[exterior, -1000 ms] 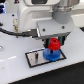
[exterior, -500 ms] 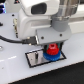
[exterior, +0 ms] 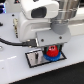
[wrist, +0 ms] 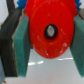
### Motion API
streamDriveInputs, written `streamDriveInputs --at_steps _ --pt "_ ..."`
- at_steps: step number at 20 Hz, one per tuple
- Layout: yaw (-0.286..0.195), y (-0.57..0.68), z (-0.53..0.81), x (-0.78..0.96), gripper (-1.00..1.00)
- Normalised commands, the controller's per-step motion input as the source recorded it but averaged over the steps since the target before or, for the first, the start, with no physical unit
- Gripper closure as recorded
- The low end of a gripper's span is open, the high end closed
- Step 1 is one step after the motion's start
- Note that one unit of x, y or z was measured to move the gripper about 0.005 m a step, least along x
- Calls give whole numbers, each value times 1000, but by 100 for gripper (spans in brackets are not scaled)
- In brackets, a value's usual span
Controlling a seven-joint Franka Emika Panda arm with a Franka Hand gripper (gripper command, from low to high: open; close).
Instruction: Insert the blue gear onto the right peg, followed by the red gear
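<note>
Over the last second the hand (exterior: 51,50), pads clamped on the red gear (wrist: 50,30), had sunk until the gear sat just above the blue gear (exterior: 50,57) on the plate (exterior: 33,58), so seating it seemed all that remained.

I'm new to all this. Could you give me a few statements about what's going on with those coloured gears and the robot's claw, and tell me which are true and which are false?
1. The gripper is holding the red gear. True.
2. The blue gear lies far from the plate, out on the table. False: it sits on the plate, directly beneath the red gear.
3. The red gear is wider than the blue one. False: blue shows around its edge.
4. In the wrist view, the red gear has a hole at its centre. True.
5. The gripper's fingers are bright yellow. False: they look teal-green.
</note>
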Motion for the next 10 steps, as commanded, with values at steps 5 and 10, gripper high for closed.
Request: streamDriveInputs --at_steps 5,10 --pt "0 23 428 17 -100" --pt "0 0 157 7 -100"
